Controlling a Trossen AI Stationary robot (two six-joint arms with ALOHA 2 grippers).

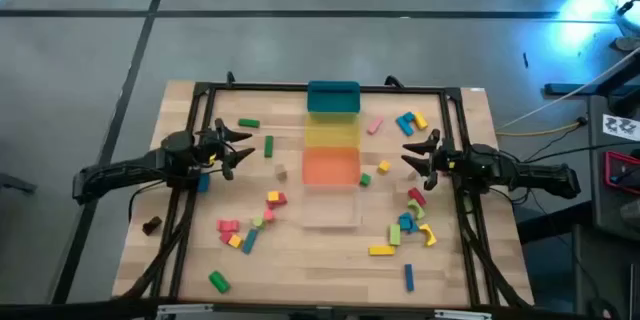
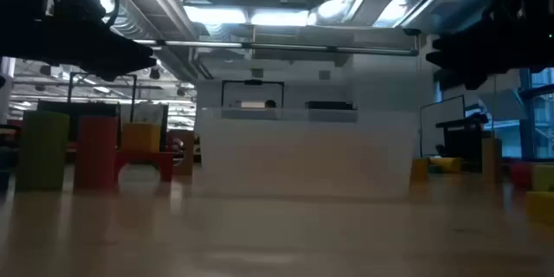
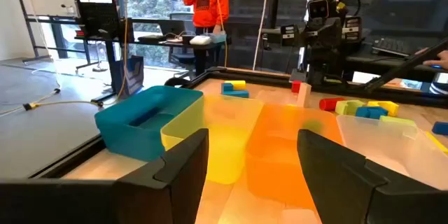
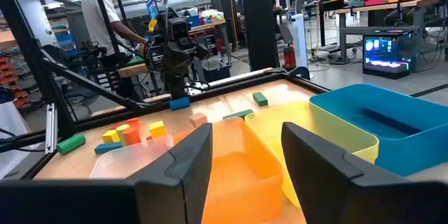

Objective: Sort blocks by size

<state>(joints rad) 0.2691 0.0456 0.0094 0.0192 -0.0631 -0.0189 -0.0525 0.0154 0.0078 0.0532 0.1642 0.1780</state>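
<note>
Hovering pre-pick, nothing sorted yet | left gripper [image 1: 243, 147] and right gripper [image 1: 409, 153] both part open, empty | next: drop onto nearest blocks [image 1: 272, 198], bins [image 1: 331, 165] sit between them

Bins in a row between my two claws, blocks scattered to either side.

On the table [image 1: 300, 270] I have four bins [image 1: 331, 155] touching in a line down the middle, and my left claw [image 1: 238, 146] and right claw [image 1: 418, 152] face each other across that line, each hanging above the wood with its fingers spread. Behind and below my left claw lie loose blocks [image 1: 252, 228], some nearer the front edge, one beside the far rail. Around my right claw sit more, a cluster ahead by the far rail and another toward the front. A person [image 3: 206, 3] stands beyond the table.
</note>
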